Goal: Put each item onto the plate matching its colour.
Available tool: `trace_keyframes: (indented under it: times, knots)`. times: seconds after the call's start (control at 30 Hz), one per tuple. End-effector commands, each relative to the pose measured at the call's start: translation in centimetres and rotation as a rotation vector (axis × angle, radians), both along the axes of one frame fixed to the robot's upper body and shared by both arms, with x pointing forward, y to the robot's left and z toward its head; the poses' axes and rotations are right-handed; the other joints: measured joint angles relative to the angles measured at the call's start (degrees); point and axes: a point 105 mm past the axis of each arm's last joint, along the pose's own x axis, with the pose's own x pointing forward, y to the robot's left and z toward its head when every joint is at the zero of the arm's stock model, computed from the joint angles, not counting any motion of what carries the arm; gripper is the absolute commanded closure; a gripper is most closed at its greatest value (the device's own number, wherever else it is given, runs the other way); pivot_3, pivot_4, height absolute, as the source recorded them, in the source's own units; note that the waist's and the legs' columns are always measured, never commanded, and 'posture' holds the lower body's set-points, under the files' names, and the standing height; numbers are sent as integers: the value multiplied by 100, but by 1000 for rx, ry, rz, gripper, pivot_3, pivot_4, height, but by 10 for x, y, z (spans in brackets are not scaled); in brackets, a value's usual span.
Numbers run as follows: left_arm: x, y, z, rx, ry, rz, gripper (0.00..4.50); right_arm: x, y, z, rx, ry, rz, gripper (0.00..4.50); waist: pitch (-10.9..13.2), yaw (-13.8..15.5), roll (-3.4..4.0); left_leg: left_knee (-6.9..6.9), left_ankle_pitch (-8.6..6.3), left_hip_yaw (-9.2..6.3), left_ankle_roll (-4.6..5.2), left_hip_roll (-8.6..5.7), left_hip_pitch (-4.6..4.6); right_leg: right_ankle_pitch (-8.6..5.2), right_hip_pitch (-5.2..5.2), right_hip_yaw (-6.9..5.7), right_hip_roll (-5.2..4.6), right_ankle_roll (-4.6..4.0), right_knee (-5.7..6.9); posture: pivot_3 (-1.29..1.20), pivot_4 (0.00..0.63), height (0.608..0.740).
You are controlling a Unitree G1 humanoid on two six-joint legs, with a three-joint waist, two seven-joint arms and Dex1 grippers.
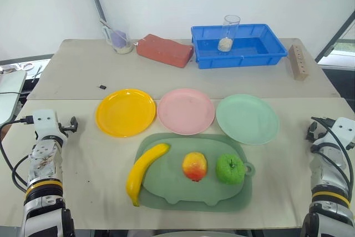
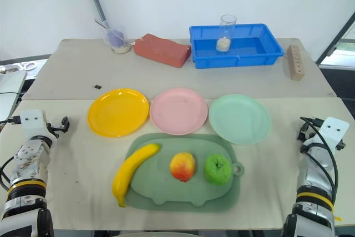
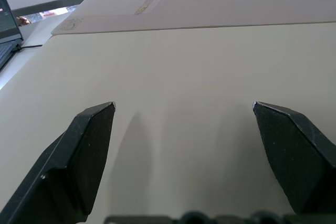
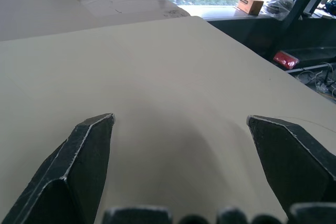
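Observation:
A yellow banana point(image 1: 144, 165), a red-and-yellow peach-like fruit point(image 1: 194, 166) and a green apple point(image 1: 230, 169) lie on a dull-green board point(image 1: 191, 192) near the table's front. Just behind it stand a yellow plate point(image 1: 125, 112), a pink plate point(image 1: 186, 111) and a mint green plate point(image 1: 247, 118), side by side, with nothing on them. My left gripper point(image 3: 184, 107) hovers open over bare table at the far left. Open too is my right gripper point(image 4: 179, 118), over bare table at the far right. Neither holds anything.
At the back stand a blue bin point(image 1: 238, 45) with a clear glass point(image 1: 228, 33) in it, a red brick-like block point(image 1: 165, 50), a cup with a purple thing point(image 1: 118, 39) and a wooden block point(image 1: 298, 62). A small black piece point(image 1: 102, 86) lies behind the yellow plate.

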Motion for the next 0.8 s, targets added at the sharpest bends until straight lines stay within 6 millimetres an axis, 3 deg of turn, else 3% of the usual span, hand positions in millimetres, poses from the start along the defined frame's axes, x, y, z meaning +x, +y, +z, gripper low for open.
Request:
trace_keyframes:
  times: [0.03, 0.13, 0.2, 0.33, 0.4, 0.53, 0.63, 0.7, 0.8]
  knots:
    - [1, 6, 22, 26, -68, 8, 0, 3, -6, 24, -49, -64, -10, 32, 0, 0, 0, 0, 0, 0, 0, 0, 0, 0, 0, 0, 0, 0, 0, 0, 150, 740]
    - [1, 4, 38, 38, -103, -30, 0, 3, -7, 24, -55, -64, -8, 32, 0, -2, 0, -1, 0, 0, 0, 0, -1, 0, 0, 0, 0, 0, 0, 0, 150, 740]
    - [4, -7, 52, 53, -124, -126, 0, 4, -6, 27, -66, -62, 7, 32, 0, -5, 0, -1, 0, 0, 0, 0, -2, 0, 0, 0, 0, -1, 0, 0, 150, 740]
    - [9, -48, 91, 24, -167, -395, 0, 14, 0, 43, -99, -61, 109, 32, 1, 4, 3, -1, 0, 1, -1, 0, -5, 0, 0, 0, 0, -1, -3, 0, 150, 740]
    - [5, -80, 104, 40, -132, -581, 0, 25, 11, 58, -130, -68, 228, 32, -1, -13, 11, 0, 1, 1, -1, 0, -10, 1, 0, 1, 1, -1, -7, 0, 150, 740]
    - [-16, -147, 115, 29, -31, -921, 0, 48, 60, 92, -196, -94, 601, 32, 2, -37, 26, -1, 0, 2, -1, 0, -14, 2, 7, 3, 1, 1, -29, 0, 150, 740]
    - [-40, -185, 112, 28, 67, -1128, 0, 53, 107, 114, -238, -103, 896, 32, 13, -70, 36, -1, -3, -2, 4, 1, -16, 2, 6, 4, 5, 1, -30, 0, 150, 740]
    - [-60, -207, 105, 15, 149, -1265, 0, 48, 147, 125, -245, -84, 1130, 32, 19, -88, 43, -1, -4, -8, 6, 4, -18, 2, 4, 4, 11, 1, -30, 0, 150, 740]
    - [-89, -229, 90, 15, 277, -1426, 0, 28, 203, 125, -273, 12, 1448, 32, 23, -83, 45, 2, -6, -10, 5, 4, -20, 2, 4, 4, 10, 1, -34, 0, 150, 740]
